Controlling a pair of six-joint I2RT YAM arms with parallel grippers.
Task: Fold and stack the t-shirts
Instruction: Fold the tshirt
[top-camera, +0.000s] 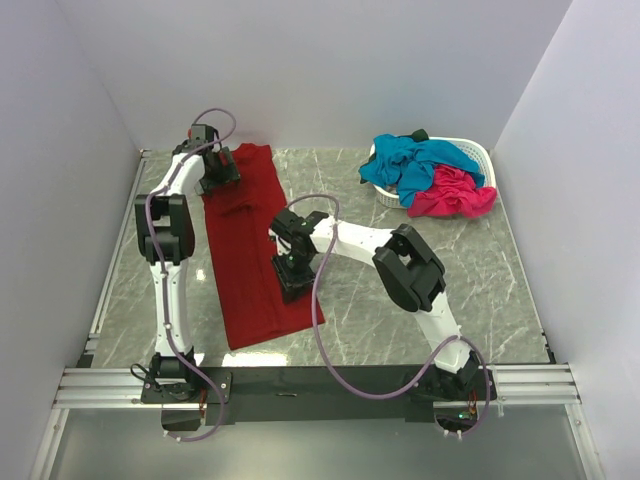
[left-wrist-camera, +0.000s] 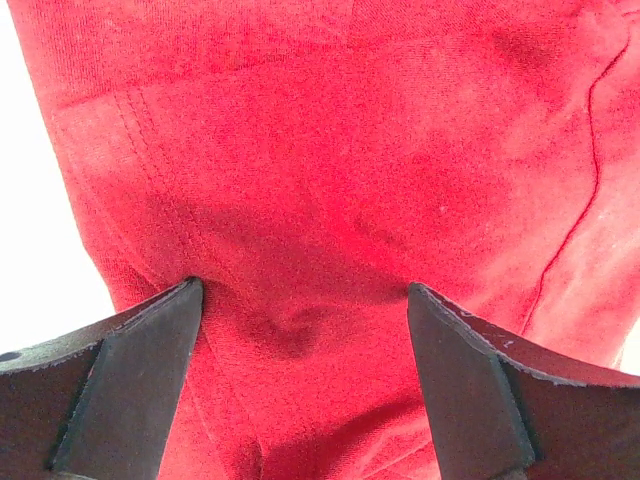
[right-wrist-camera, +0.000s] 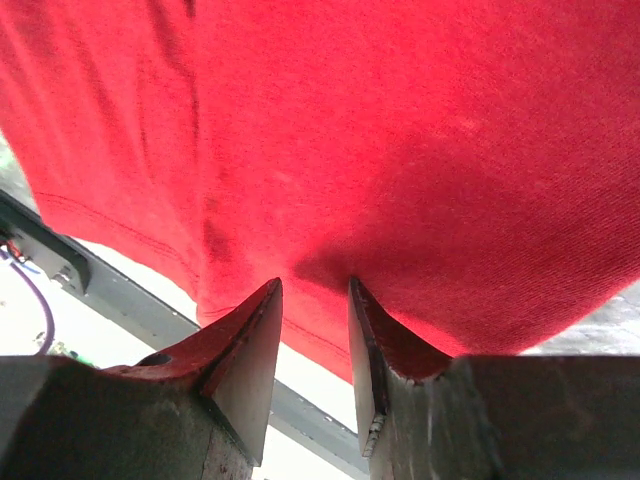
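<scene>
on the marble table (top-camera: 500, 300), nearest the arms' bases, the dark red t-shirt (top-camera: 250, 270) is seen laid flat as a long narrow strip, its sides apparently turned in, running from near the front edge toward the back wall. the right gripper (right-wrist-camera: 314, 285) is set down on the near half of the strip, close to its right edge. its jaws are held narrow, with a slim gap between them, and the cloth lies smooth at their tips, but whether a fold is pinched cannot be told. farther back, the left gripper (left-wrist-camera: 305, 290) is lowered onto the far end of the same shirt. its jaws are spread wide, both tips touching the cloth with a small wrinkle between them, and nothing is gripped. at the far right, the white latticed basket (top-camera: 478, 150) is seen with the teal-blue t-shirt (top-camera: 410, 165) draped over its rim and the hot pink t-shirt (top-camera: 455, 195) spilling out toward the table beside it. the task is judged to be at an early stage: the lengthwise fold of the first shirt appears done, the crosswise folds are not yet made, no stack is begun, and at least three garments, one of them dark green, are yet to be taken from the basket.
</scene>
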